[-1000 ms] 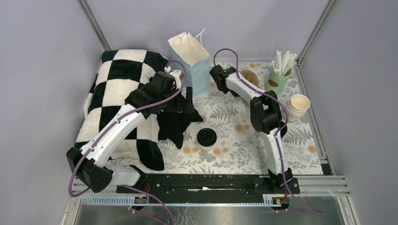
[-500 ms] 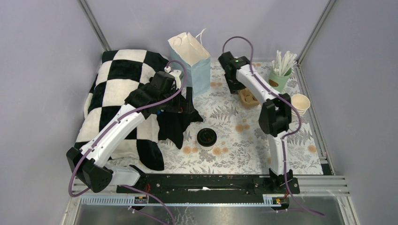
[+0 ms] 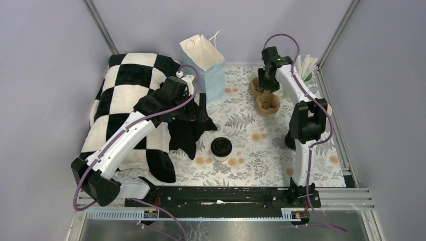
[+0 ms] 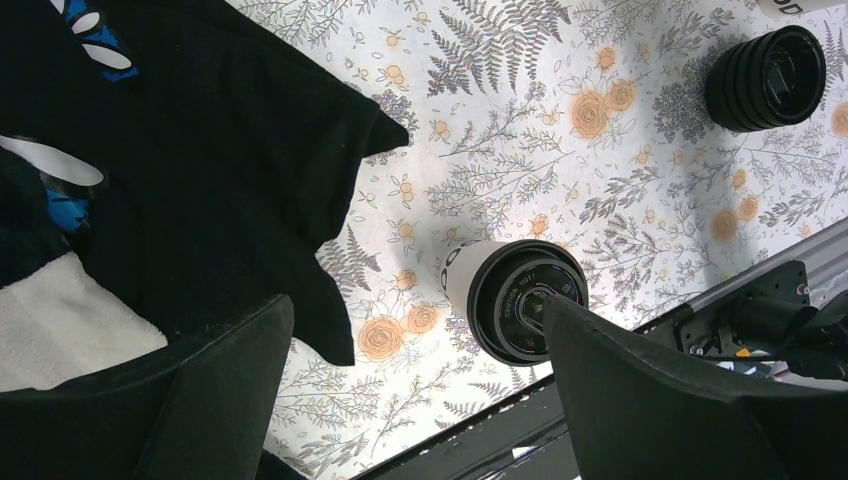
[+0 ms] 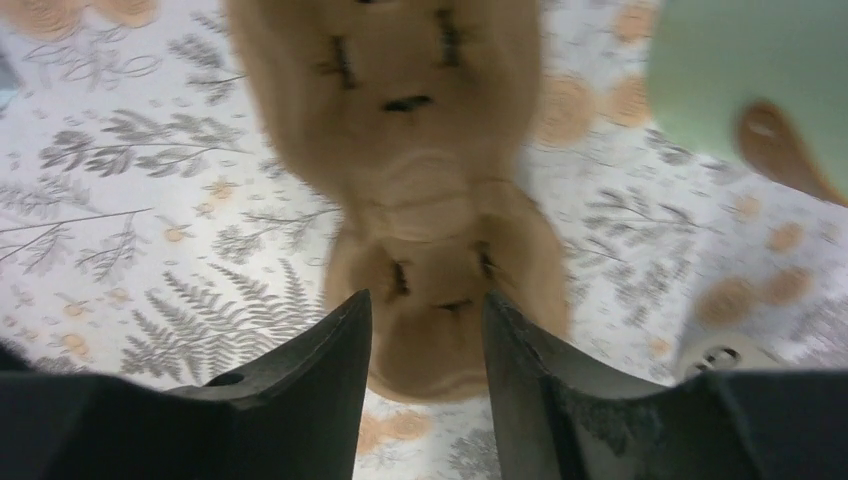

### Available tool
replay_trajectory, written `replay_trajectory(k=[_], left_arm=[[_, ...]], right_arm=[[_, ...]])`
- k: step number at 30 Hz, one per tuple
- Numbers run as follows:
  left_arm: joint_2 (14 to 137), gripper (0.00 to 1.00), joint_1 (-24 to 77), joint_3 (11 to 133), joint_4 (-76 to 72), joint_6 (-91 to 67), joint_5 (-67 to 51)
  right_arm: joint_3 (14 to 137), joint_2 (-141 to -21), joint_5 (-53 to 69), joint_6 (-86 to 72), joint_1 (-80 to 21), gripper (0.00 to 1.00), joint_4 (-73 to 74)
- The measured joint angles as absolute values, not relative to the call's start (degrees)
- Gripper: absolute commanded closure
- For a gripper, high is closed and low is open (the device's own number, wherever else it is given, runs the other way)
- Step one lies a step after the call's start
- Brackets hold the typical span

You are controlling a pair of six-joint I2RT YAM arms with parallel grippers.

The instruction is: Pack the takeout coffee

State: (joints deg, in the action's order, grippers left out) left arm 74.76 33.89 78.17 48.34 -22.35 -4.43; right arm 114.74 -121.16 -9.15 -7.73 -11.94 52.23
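Note:
The takeout coffee (image 3: 221,146), a white cup with a black lid, stands on the floral table mat; in the left wrist view the coffee (image 4: 515,300) sits just inside my right fingertip. My left gripper (image 3: 200,104) hovers open over the black cloth's edge, left gripper (image 4: 415,305) holding nothing. My right gripper (image 3: 267,82) is at the back right above a brown pulp cup carrier (image 3: 268,102). In the blurred right wrist view, the right gripper (image 5: 427,297) stands open with the carrier (image 5: 420,160) beyond its tips.
A light blue paper bag (image 3: 207,68) stands open at the back centre. A checkered cloth (image 3: 125,90) covers the left side. A green cup of stirrers (image 3: 303,75) and stacked cream cups (image 3: 323,108) stand at the right. A stack of black lids (image 4: 765,65) lies nearby.
My right arm has swung from beside the bag toward the back right, and its jaws have opened. The carrier shows more fully. The left arm and the coffee have not moved.

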Motion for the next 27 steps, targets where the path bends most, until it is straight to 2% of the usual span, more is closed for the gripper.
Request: replay_trajectory(k=[6, 7, 10, 20, 22, 27], left_arm=[[74.74, 0.01, 33.89, 77.58, 48.14, -22.35, -4.58], [74.74, 0.01, 33.89, 77.21, 48.10, -22.35, -4.62], [74.74, 0.01, 33.89, 76.51, 48.25, -22.35, -4.84], [74.74, 0.01, 34.54, 76.47, 48.29, -22.33, -4.99], [74.74, 0.01, 34.63, 76.47, 48.27, -22.28, -4.99], [74.74, 0.01, 34.83, 76.47, 48.29, -22.26, -4.99]], right_arm=[[117.86, -127.02, -5.06, -2.74, -15.27, 0.57, 50.26], [118.50, -127.72, -4.99, -2.44, -15.42, 0.60, 50.24], [119.44, -129.38, -5.26, -0.99, -15.62, 0.78, 49.82], [121.14, -131.22, -9.47, 2.22, -16.69, 0.91, 49.98], [121.78, -131.68, -10.07, 2.57, -16.84, 0.92, 49.93], [123.98, -133.40, -12.01, 3.29, -17.10, 0.83, 50.43]])
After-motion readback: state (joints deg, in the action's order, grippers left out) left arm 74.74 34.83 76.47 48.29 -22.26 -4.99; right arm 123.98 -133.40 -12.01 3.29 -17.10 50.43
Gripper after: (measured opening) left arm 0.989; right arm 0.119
